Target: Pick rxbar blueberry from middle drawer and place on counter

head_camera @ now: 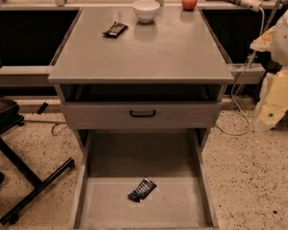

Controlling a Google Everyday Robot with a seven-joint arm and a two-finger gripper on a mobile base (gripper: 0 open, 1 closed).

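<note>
One gripper (271, 110), prob. the pale cream piece at the right edge, hangs beside the cabinet, higher than the closed front (182, 115) and well apart from all it needs. Wide or narrow, I can't tell, but it isn't holding the rxbar (142, 189). Nearest it is the counter (158, 56), bare at the front, w/ a brown bar (115, 29), bowl (146, 10) and apple (189, 1) toward the back. Below, the drawer (182, 210) stands pulled out. The rxbar lies flat on its floor near the middle, turned diagonally, clear of both side walls. Step in hand, by my read: the reach, nothing picked yet. To do it well, come over the drawer from above, clear of the closed front. Turn the wrist so the grip crosses the rxbar's short width, not its length. Go down till just off the floor, squeeze gently since the wrapper's glossy & thin, then lift straight before swinging to the counter's bare front.
</note>
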